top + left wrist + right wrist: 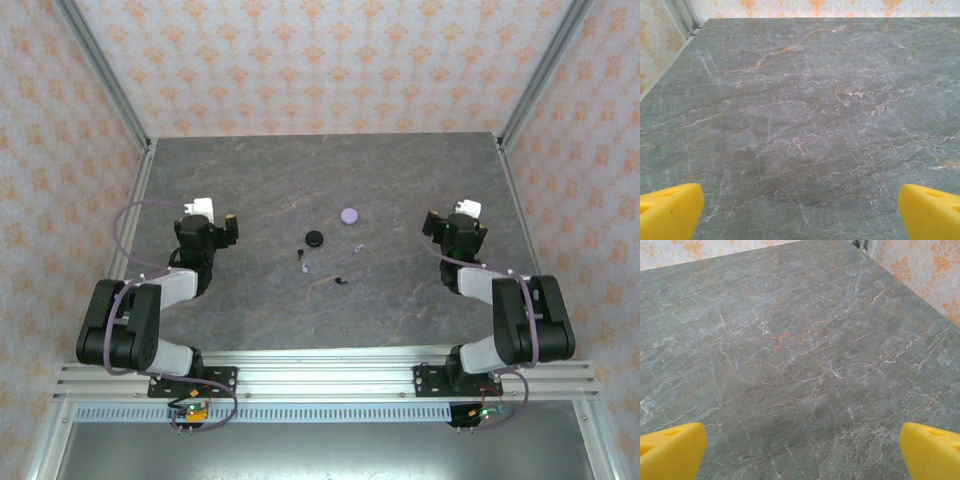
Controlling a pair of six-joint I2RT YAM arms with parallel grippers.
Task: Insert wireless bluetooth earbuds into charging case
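The task is at its opening step: the left gripper (800, 212) and right gripper (802, 452) hover with jaws released, grasping nothing. The earbuds (303, 262) lie mid-worktop (250, 295), near the black puck (314, 238) and lilac puck (349, 214), seemingly their cases. The next move calls for a fine pinch on one earbud.
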